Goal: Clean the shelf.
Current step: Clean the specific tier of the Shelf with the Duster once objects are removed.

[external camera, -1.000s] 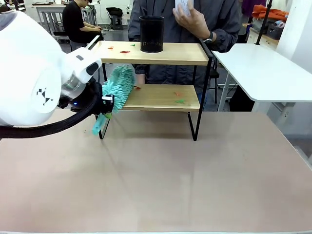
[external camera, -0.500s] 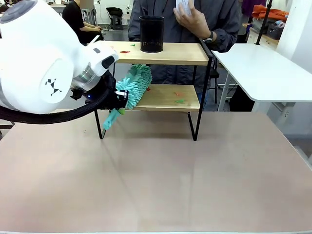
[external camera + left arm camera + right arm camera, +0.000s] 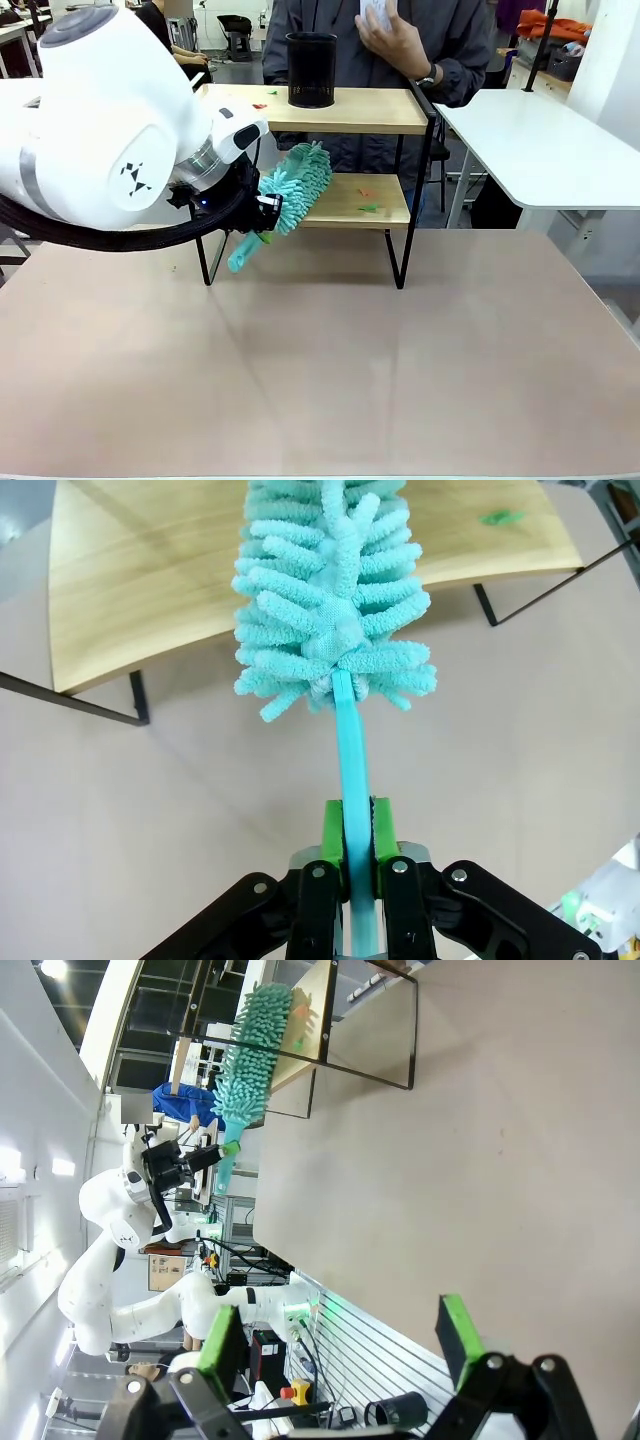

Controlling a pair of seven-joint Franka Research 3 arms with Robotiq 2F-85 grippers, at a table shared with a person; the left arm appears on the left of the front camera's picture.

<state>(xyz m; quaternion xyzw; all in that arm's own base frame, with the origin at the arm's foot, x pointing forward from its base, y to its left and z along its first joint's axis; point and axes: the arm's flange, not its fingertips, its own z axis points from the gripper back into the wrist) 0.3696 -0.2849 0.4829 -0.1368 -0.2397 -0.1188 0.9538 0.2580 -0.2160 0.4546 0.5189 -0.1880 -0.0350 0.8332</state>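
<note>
Shelf [image 3: 340, 110] stands at the far middle of the worktop [image 3: 400, 360], in front of a person. Left end effector [image 3: 358, 830] pinches the flat handle of a teal duster [image 3: 335, 600] low down, pads pressed on both faces. This likely leaves the whole fluffy head free to sweep. Head lies over the left part of the lower board, under the top board; contact unclear. Long axis tilted: handle low, toward the robot; tip up and rightward, toward small scraps [image 3: 368, 207]. Right end effector [image 3: 338, 1332] spread, empty, well apart.
</note>
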